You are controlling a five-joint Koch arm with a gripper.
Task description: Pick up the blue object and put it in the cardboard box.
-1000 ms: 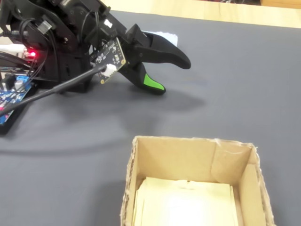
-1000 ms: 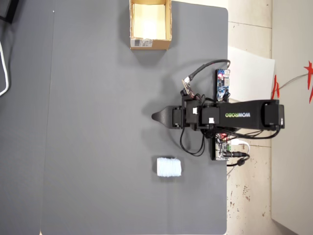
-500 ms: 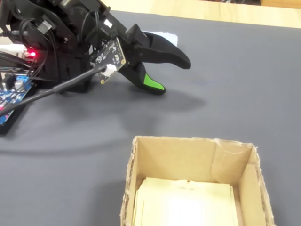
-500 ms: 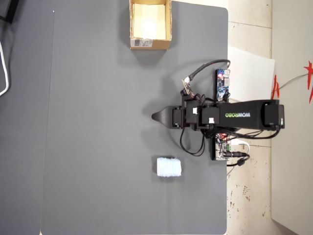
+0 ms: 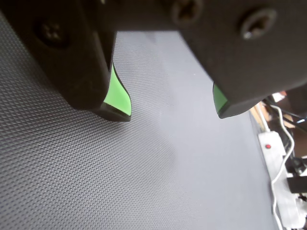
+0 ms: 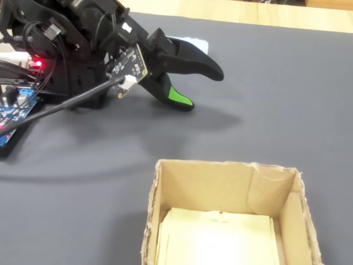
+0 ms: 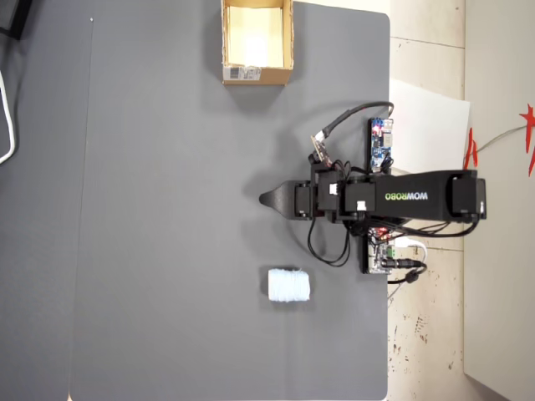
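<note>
Pickup not begun: the gripper [image 7: 266, 200] hangs spread and empty; next, reach the blue object [image 7: 289, 286], apparently well apart from the cardboard box [image 7: 257, 75].

My feeds are evenly lit, bright enough to work by, with soft diffuse light from above. In the fixed view the gripper [image 6: 201, 88] throws a broad, soft-edged shadow onto the grey mat [image 6: 287, 99] just beneath and beyond its tips, and the picture is slightly soft overall. Well in front of the gripper there, the pale inside of the cardboard box [image 6: 220, 182] is washed out to near white. In the wrist view the black housing above the tips is blurred, while the mat weave [image 5: 72, 158] below them is crisp. The overhead view is sharp and flat, shadows faint.
</note>
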